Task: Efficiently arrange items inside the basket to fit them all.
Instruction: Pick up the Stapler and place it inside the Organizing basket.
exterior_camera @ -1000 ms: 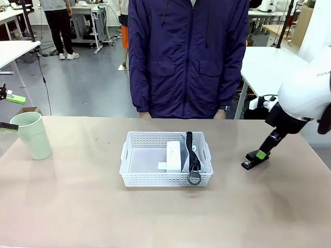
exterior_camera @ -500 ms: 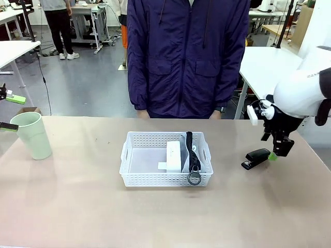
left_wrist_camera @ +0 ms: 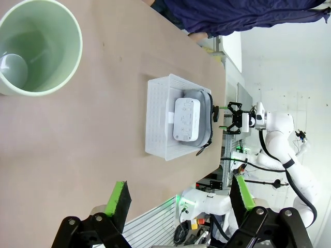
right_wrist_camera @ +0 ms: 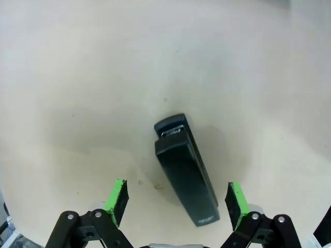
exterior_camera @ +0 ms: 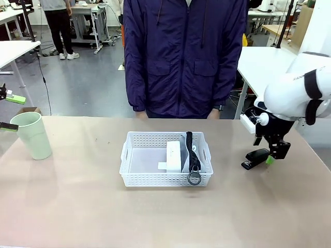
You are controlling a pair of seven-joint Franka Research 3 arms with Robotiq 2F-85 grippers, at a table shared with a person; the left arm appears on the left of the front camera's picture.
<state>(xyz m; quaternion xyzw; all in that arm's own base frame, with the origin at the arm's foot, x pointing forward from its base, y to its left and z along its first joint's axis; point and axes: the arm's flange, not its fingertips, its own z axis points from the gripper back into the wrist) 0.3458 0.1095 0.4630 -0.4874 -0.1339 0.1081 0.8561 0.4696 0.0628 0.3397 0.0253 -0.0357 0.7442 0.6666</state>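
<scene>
— Two things in the basket (exterior_camera: 135, 175)?
— Yes, I see the power strip (exterior_camera: 174, 155) and pouch (exterior_camera: 193, 155) inside. The cup (exterior_camera: 32, 137) stands outside, probably empty. The stapler (right_wrist_camera: 186, 168) lies on the table (exterior_camera: 77, 206) below my right gripper (right_wrist_camera: 177, 194), jaws wide; left gripper (left_wrist_camera: 181, 199) likewise.

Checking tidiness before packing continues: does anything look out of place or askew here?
Mildly. The black stapler lies on the table right of the basket, skewed to the open right hand above it. The pale green cup stands far left, outside the basket. The ring of the grey pouch hangs over the basket's near wall.
</scene>
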